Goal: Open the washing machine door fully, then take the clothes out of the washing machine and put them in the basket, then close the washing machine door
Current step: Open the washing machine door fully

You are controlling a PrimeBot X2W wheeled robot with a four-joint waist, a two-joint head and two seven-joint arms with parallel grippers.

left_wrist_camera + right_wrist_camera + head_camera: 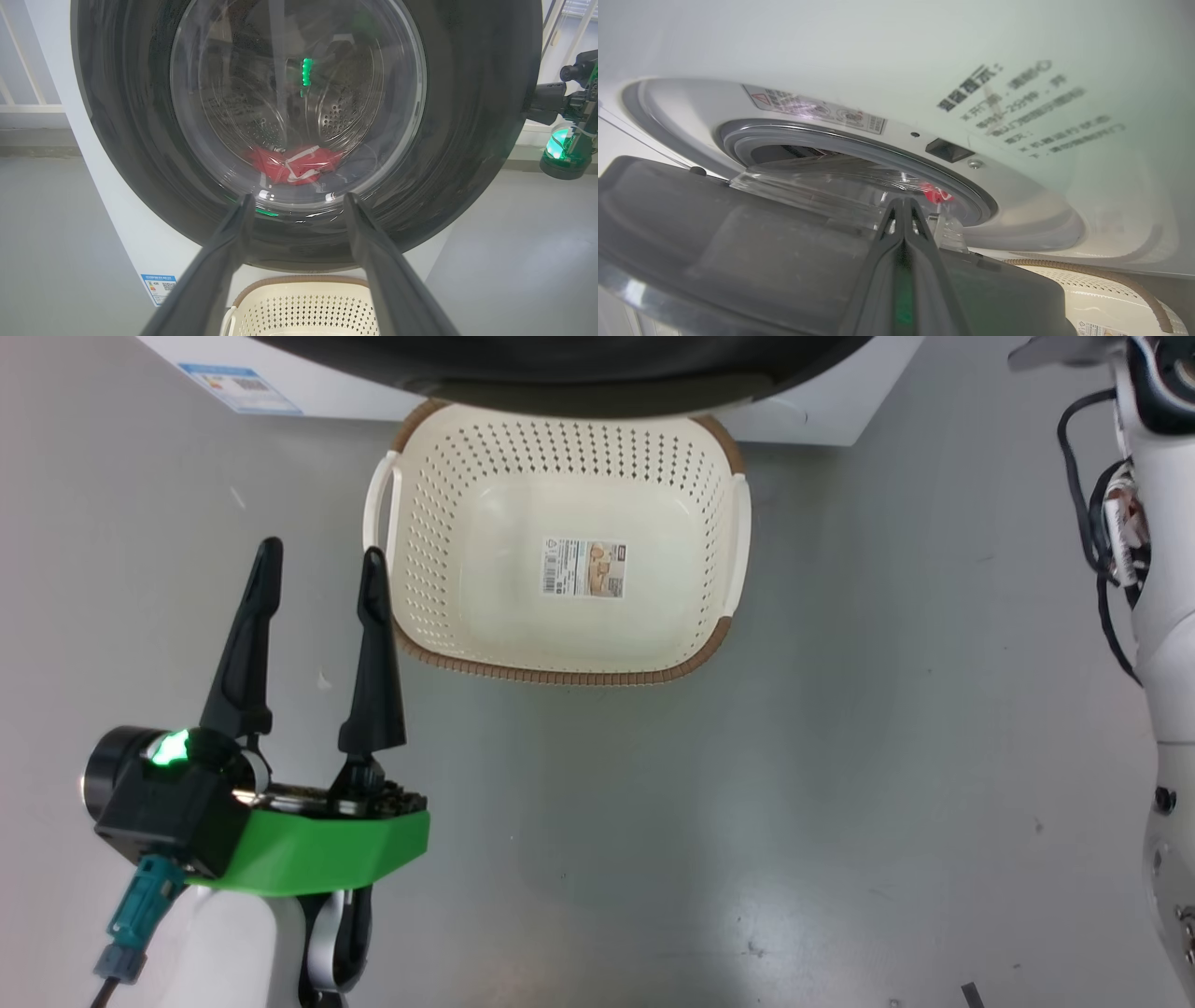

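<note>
**Door ajar, load in drum, basket empty**

Left side: the left pincer (322, 549) hangs over the grey floor (747, 803) just beside the basket (560, 676), its jaws spread wide and holding nothing.

Centre: the cream perforated basket with its brown rim stands on the floor directly beneath the washing machine door (467, 140). It holds nothing but a label sticker. The door is a glossy black ring around a bulging clear window (299, 84). It stands slightly off the white washing machine (878, 46), so the grey gasket (859, 142) is exposed. Judged rigid, hinged and slippery-faced, the door is best worked at its free edge, not on the glass.

The clothes (294, 165), bright red with white trim, lie heaped at the bottom of the steel drum. Judged light, limp and prone to trailing, they are best pinched at a raised fold at the top of the heap.

Right side: the right pincer (903, 201) is closed with its fingers together and empty. It points into the gap behind the door's inner face. Contact with the door cannot be confirmed.
</note>
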